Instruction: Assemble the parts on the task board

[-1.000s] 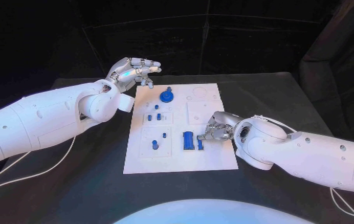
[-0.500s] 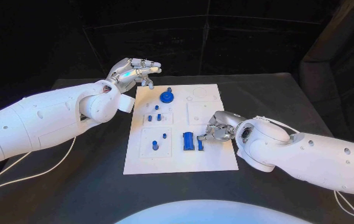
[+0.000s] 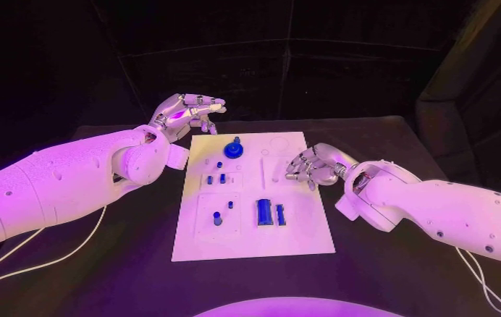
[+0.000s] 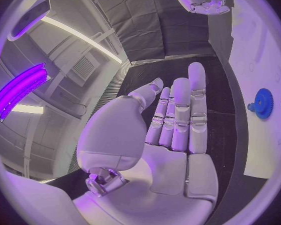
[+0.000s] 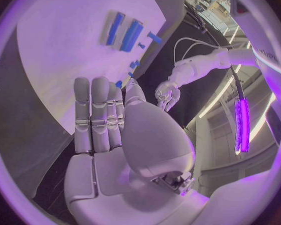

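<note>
While the left hand [image 3: 189,111] hovered empty with fingers apart, off the far left corner of the white board [image 3: 254,239], the round blue gear [image 3: 234,150] stood just beside it, toward the board's middle. Small blue pegs [image 3: 215,179] sat mid-board; two blue bars [image 3: 271,212] lay side by side nearer the robot, long axes running front to back. Right hand [image 3: 311,167], empty and loosely curled, hung over the board's right edge, beyond the bars. It was the nearer hand to them.
</note>
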`<state>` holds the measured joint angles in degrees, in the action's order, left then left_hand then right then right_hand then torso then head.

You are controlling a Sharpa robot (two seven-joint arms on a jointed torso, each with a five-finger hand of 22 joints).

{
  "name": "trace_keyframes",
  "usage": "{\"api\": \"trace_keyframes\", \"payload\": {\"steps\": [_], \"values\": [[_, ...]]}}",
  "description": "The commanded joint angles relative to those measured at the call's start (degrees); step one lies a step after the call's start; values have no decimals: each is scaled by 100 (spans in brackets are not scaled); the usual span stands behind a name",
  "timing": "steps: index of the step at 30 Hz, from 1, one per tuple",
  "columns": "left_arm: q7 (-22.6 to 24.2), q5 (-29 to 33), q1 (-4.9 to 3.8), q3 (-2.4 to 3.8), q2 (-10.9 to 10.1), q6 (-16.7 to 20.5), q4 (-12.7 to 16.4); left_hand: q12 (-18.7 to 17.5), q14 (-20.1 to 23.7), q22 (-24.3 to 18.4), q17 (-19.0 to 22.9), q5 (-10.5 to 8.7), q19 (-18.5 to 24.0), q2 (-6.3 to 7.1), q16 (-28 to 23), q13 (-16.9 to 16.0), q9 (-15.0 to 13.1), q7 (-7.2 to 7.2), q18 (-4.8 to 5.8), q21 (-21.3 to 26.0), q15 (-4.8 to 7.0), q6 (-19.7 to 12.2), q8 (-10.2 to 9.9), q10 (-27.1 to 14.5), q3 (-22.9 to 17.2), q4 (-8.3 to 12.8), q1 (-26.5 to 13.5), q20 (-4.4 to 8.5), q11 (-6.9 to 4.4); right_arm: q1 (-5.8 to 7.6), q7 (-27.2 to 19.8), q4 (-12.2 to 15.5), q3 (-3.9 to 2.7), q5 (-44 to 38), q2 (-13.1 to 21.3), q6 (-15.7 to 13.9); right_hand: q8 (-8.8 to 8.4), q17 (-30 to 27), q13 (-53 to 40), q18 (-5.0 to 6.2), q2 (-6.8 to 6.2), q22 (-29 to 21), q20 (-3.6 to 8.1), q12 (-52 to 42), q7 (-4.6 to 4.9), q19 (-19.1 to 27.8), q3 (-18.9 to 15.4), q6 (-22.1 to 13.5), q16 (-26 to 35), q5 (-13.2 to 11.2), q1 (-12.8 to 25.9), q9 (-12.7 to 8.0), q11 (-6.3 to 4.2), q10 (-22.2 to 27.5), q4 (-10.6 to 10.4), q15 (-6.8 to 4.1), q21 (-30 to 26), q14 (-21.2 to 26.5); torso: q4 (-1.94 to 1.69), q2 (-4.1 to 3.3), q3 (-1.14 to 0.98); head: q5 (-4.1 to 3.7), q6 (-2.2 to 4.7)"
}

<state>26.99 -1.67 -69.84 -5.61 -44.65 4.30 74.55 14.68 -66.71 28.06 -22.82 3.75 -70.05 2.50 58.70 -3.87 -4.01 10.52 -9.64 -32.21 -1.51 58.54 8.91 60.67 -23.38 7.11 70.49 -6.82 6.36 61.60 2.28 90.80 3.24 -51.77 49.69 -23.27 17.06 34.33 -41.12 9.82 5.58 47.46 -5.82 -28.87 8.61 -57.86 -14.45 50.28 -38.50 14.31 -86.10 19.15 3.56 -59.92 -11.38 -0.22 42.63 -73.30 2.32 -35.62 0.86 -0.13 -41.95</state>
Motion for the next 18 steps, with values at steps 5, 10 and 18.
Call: {"api": "trace_keyframes", "payload": {"steps": [5,10,18], "values": [[246,663,54,5,254,-154,-465,-78,848,-471,822,-93,930,3,-1732,31,11,47,-39,823,-168,-35,107,-118,172,72,55,-154,100,179,-1848,-1211,-20,3028,-467,710,-539,-1240,1883,12,40,-1328,-474,1532,233,621,-224,-27,2222,-158,-221,-426,424,326,113,513,-1824,1020,-19,264,87,-27,448],[332,890,183,8,549,-248,-1016,-346,989,-934,1382,-71,1458,-62,-3105,36,27,47,4,1487,-390,-104,26,-147,326,32,27,-393,191,215,-2229,-2016,-71,3611,-855,965,-903,-1928,2681,60,113,-2009,-718,1905,252,702,-257,64,2983,-265,-133,-737,520,313,358,702,-2655,1295,-10,365,90,11,690],[465,984,492,23,970,-293,-1762,-646,908,-1430,1749,-69,1994,-180,-4132,33,28,45,-82,2115,-557,-106,-161,-62,542,14,53,-682,239,225,-2462,-2827,-95,4084,-1357,1237,-1339,-2737,3575,60,234,-2828,-834,2282,255,392,-188,211,3482,-371,121,-1160,621,220,865,797,-3477,1224,8,453,84,24,891]]}}
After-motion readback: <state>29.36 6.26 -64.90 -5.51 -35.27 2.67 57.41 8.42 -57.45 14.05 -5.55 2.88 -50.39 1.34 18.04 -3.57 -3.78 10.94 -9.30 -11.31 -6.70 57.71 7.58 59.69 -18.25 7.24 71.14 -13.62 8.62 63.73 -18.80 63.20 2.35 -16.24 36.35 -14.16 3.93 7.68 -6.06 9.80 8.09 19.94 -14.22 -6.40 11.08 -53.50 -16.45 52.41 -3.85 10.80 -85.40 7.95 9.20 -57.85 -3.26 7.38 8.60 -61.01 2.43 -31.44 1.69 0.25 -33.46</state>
